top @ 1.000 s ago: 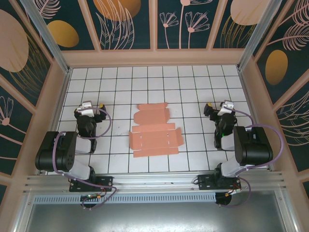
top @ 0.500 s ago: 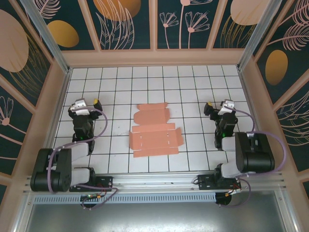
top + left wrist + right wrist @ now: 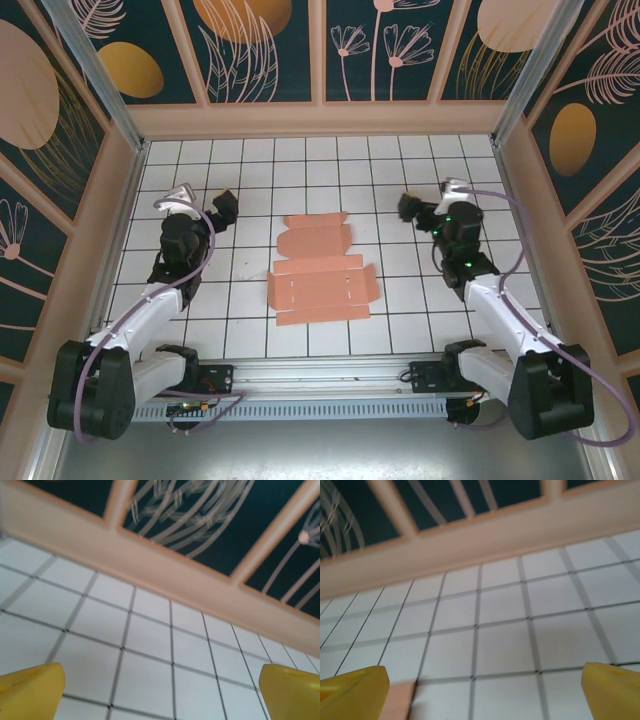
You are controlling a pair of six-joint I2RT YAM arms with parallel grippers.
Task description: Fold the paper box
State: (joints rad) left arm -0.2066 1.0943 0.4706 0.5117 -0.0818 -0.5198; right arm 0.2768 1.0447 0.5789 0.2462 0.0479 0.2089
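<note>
The paper box [image 3: 320, 270] lies as a flat salmon-pink blank with flaps and slots in the middle of the white tiled floor. My left gripper [image 3: 203, 198] hovers to its left, apart from it, jaws wide open. In the left wrist view the gripper [image 3: 160, 695] has only bare tiles between its yellow fingertips [image 3: 30, 690]. My right gripper [image 3: 428, 197] hovers to the right of the blank, open too. In the right wrist view the gripper [image 3: 482, 692] is spread over tiles, and a corner of the paper box [image 3: 397, 700] shows beside the left fingertip [image 3: 352, 692].
Peach-framed walls with dark floral panels close in the floor at the back [image 3: 320, 118] and on both sides. An aluminium rail [image 3: 320, 375] carrying the arm bases runs along the near edge. Bare tiles surround the blank.
Both arms have unfolded and reached forward. The left gripper has swung up and towards the blank, the right gripper has moved left towards it. The blank has not moved.
</note>
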